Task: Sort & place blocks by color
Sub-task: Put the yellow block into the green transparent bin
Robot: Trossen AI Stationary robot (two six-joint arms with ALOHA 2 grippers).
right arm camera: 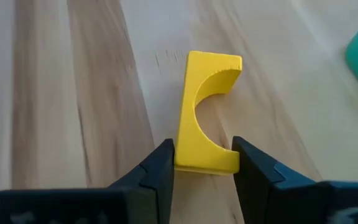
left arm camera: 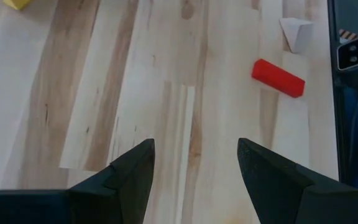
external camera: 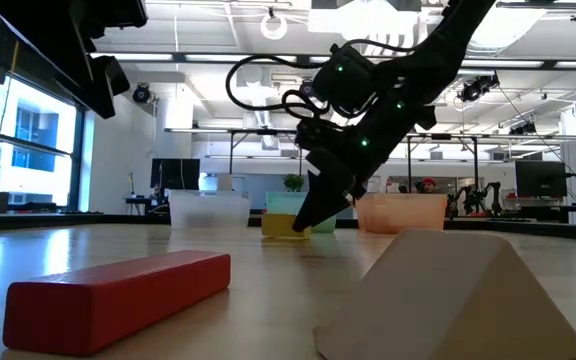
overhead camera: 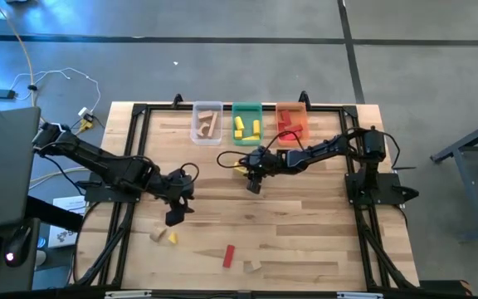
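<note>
A yellow arch block (right arm camera: 197, 118) lies flat on the table in front of the green bin (overhead camera: 246, 124). My right gripper (right arm camera: 202, 163) slants down at it and is shut on its near end; the low view shows the fingertips (external camera: 306, 218) down at the table by the yellow block (external camera: 280, 226). My left gripper (left arm camera: 196, 162) hangs open over bare wood at the table's left middle (overhead camera: 175, 218), touching nothing. Ahead of it lie a red bar (left arm camera: 278, 78) and a tan wedge (left arm camera: 296, 32). My right gripper pinches the arch's near end (right arm camera: 205, 160) between its two fingers, one finger on the flat back side and one on the cut-out side. The fingers come slanting down from the table's right. The arch lies flat on the table.
Three bins stand at the far edge: clear (overhead camera: 207, 123), green, and orange (overhead camera: 290, 122), each with blocks inside. Near the front edge lie a red bar (overhead camera: 229, 256), a tan piece (overhead camera: 251, 267), and a tan and a yellow piece (overhead camera: 164, 237) at the left.
</note>
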